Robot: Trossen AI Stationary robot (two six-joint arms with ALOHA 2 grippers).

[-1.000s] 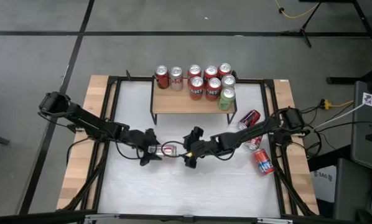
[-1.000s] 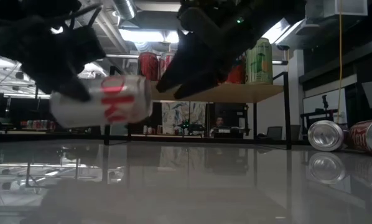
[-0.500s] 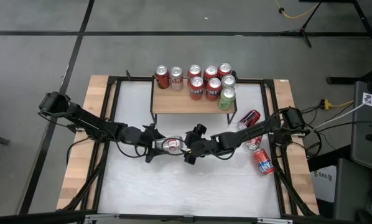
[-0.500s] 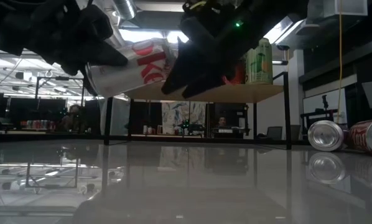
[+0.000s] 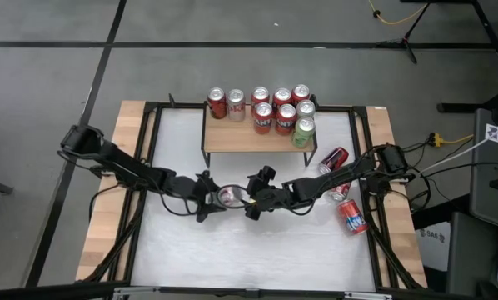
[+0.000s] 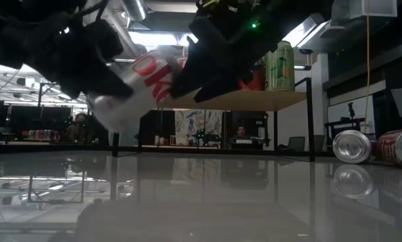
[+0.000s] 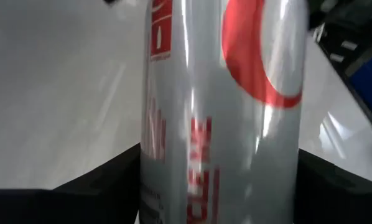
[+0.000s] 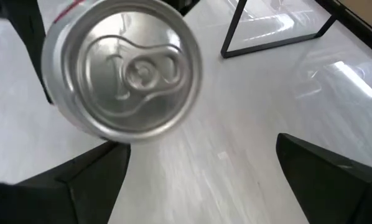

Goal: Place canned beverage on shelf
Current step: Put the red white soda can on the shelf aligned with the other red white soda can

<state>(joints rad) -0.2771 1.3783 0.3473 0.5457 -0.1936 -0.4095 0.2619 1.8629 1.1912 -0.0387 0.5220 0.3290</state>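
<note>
The left gripper (image 5: 206,197) holds a silver can with red lettering (image 5: 226,197) clamped between its fingers, above the white table (image 5: 257,250) and in front of the shelf (image 5: 257,137). In the low view the can (image 6: 130,94) hangs tilted, clear of the tabletop, and the left wrist view shows its silver side (image 7: 223,112) filling the gap between the two dark fingers (image 7: 105,186). The right gripper (image 5: 253,198) sits just beside the can's top end with its jaws spread wide and holding nothing (its wrist view looks straight at the can's lid (image 8: 122,74)).

The shelf stands at the far side of the table and carries a cluster of upright cans (image 5: 270,107), most red, one green (image 5: 303,132) at its right front corner. Three more cans (image 5: 342,187) lie on their sides on the table near the right arm.
</note>
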